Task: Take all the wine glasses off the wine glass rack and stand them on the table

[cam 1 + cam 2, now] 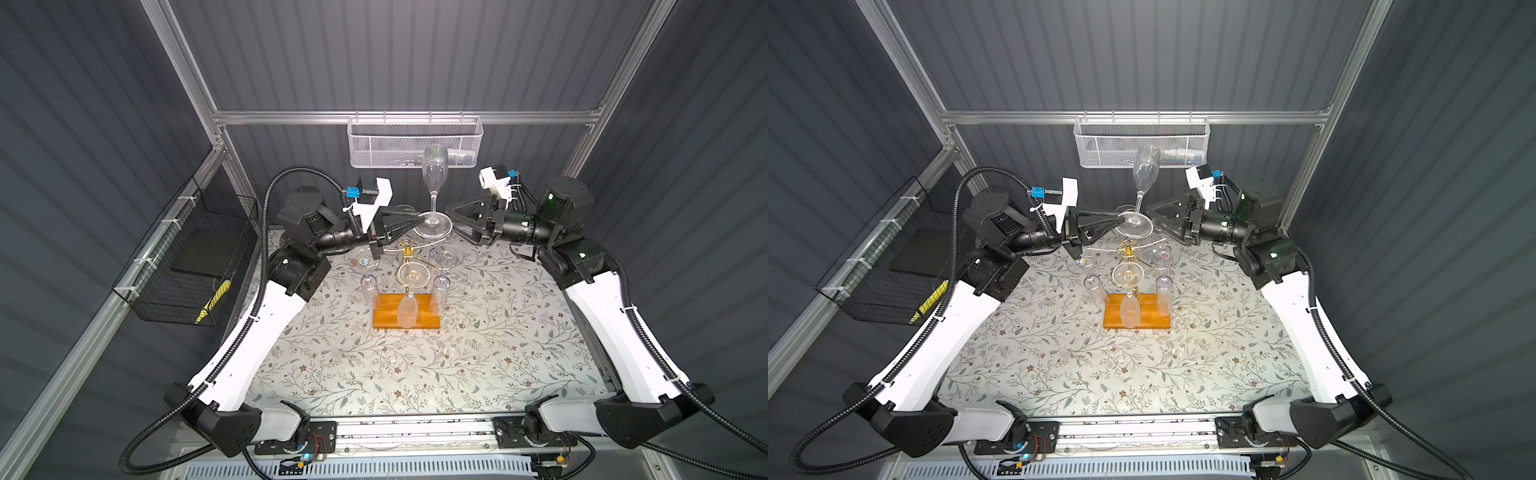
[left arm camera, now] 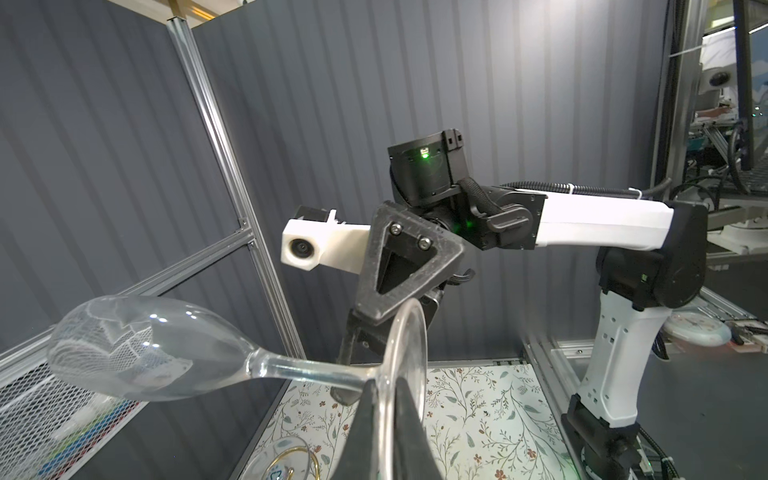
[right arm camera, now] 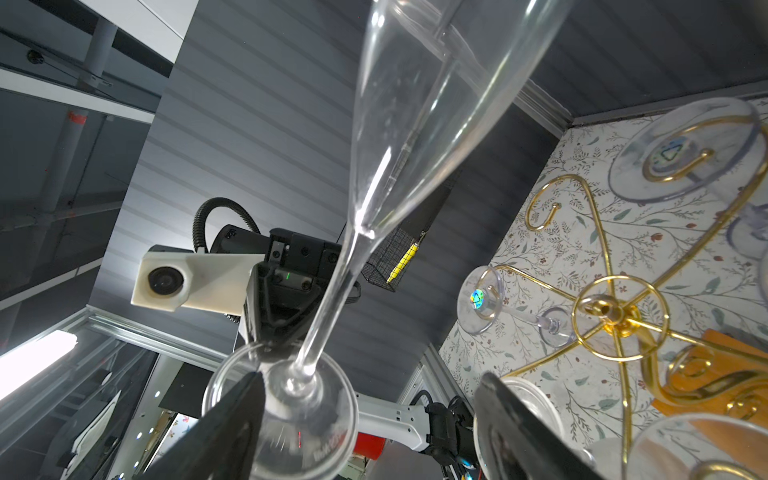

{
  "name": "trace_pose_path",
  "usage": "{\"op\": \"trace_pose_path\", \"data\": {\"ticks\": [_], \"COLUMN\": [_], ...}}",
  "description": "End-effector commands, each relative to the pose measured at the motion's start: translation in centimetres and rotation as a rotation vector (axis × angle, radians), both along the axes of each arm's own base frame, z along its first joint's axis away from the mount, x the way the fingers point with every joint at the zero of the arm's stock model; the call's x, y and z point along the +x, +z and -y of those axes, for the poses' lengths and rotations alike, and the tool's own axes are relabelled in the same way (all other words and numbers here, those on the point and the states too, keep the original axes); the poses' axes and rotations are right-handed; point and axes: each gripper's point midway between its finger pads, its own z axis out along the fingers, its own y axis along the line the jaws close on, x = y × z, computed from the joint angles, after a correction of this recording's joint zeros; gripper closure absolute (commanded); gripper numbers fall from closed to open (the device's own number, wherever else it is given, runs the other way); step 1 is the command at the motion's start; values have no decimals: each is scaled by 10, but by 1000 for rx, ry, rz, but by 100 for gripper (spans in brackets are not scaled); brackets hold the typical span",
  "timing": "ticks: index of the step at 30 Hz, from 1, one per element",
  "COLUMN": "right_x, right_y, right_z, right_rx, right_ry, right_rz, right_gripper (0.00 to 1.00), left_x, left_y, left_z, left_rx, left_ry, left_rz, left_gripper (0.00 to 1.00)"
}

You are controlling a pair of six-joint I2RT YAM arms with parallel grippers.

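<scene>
Aloft, clear flute-shaped wine glass (image 1: 434,170) — round foot pinched in left claw (image 1: 417,221), right claw (image 1: 453,222) apart.

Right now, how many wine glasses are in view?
At least 5. One glass is gripped by its foot in the left claw, above the rack. At least four hang upside down from it: left glass, front glass, right glass, back glass. A sixth may hide behind the claw.

Bright light pools on the floral tabletop (image 1: 374,374) (walls (image 1: 83,124) dim); wrist views bend at edges.
</scene>
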Motion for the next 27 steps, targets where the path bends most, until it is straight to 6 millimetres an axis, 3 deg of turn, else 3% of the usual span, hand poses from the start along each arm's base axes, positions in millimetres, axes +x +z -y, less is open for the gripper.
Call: {"op": "trace_pose_path", "data": {"ticks": [1, 8, 27], "right_x": [-10, -11, -11], "right_y": [9, 7, -1], "right_z": [-2, -7, -7], "right_rx": [21, 23, 2], "right_ry": [20, 21, -32], "right_rz": [35, 32, 34], "right_gripper": [21, 30, 73], "left_x": [-14, -23, -31], "left_y": [-1, -9, -19], "left_z": [2, 11, 17], "left_rx": [12, 37, 58], "left_ry": [-15, -27, -22], "left_rz": [108, 135, 148], "left_gripper": [100, 100, 100]}}
